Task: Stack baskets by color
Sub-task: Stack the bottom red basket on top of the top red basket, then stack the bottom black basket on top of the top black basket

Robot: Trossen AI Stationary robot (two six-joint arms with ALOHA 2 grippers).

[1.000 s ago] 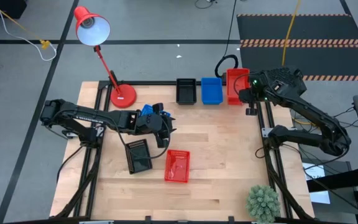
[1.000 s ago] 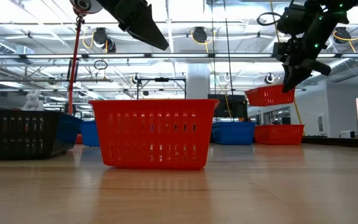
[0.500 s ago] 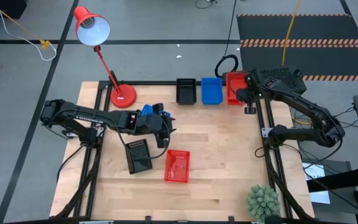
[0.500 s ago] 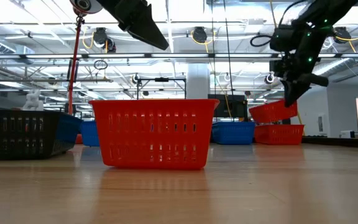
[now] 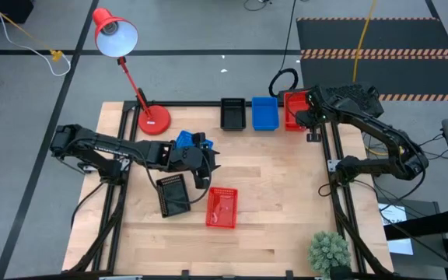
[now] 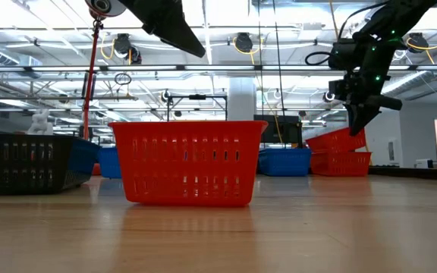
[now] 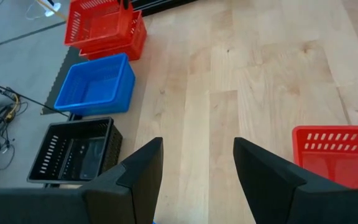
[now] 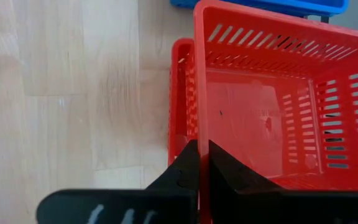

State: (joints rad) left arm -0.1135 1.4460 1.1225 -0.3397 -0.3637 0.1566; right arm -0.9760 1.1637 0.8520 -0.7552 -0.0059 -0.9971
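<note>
Baskets are partly sorted on a pale wooden table (image 5: 286, 194). Along its far edge sit a black mesh-walled plastic basket (image 5: 232, 113), a blue mesh-walled plastic basket (image 5: 264, 113) and, at the far right corner, a red mesh-walled plastic basket (image 6: 341, 162) resting on the wood. The right gripper (image 8: 202, 163) is clenched on the rim of a second red basket (image 8: 278, 112), held tilted and partly nested into that one, so the red pile looks nearly two high. How many baskets each far-edge pile holds is hard to tell from above. Left to sort near the table's middle are a third red basket (image 5: 222, 207), a loose black basket (image 5: 173, 194) and a loose blue basket (image 5: 186, 140). The left gripper (image 7: 194, 163) hovers above these with its jaws released, holding nothing.
</note>
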